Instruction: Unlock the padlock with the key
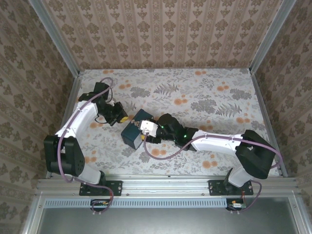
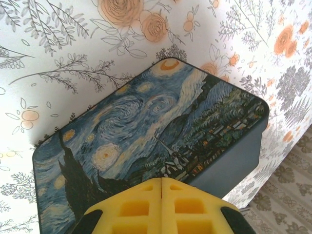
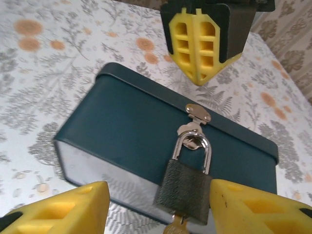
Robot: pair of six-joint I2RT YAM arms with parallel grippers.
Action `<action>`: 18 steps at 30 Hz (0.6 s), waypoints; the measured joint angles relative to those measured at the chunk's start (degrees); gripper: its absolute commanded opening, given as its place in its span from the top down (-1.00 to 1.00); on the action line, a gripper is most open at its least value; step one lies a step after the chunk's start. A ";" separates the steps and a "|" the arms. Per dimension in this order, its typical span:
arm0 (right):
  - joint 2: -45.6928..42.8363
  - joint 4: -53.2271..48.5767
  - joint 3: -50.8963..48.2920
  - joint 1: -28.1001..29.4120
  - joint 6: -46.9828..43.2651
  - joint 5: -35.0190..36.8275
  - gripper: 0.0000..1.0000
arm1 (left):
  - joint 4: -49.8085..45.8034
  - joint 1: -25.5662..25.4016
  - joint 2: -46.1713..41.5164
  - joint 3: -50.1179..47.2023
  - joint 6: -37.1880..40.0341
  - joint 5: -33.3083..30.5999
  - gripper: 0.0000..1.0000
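Note:
The small dark padlock [image 3: 184, 187] hangs by its silver shackle [image 3: 195, 144] from the hasp on the front wall of the dark-blue box [image 3: 126, 126]. A brass key [image 3: 175, 227] sticks out of the padlock's underside. My right gripper [image 3: 161, 214] is open, with a yellow finger on each side of the padlock, and its right finger [image 3: 253, 209] is close against the body. My left gripper [image 2: 161, 181] is shut with nothing in it. It hovers just left of the swirl-painted lid [image 2: 146, 117]. From above, the left gripper [image 1: 123, 118] and the right gripper [image 1: 146, 130] flank the box [image 1: 132, 134].
The box lies on a floral tablecloth [image 1: 204, 97], left of the middle. Patterned walls with metal corner posts [image 1: 56, 36] enclose the table on three sides. The right arm's cable [image 1: 165, 155] loops over the cloth near the front.

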 measured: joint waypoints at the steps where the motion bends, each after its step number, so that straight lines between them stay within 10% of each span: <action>1: 0.70 0.66 0.00 0.00 -1.16 0.57 -0.06 | 0.02 -0.26 0.07 -0.04 0.17 0.02 1.00; 7: 4.42 2.38 0.37 0.09 -6.27 3.32 0.25 | 0.57 -0.70 0.13 -1.64 0.61 0.00 1.00; 18: 4.87 3.28 1.68 0.48 -6.64 5.09 0.21 | 1.03 -1.27 0.22 -2.01 1.05 -0.35 1.00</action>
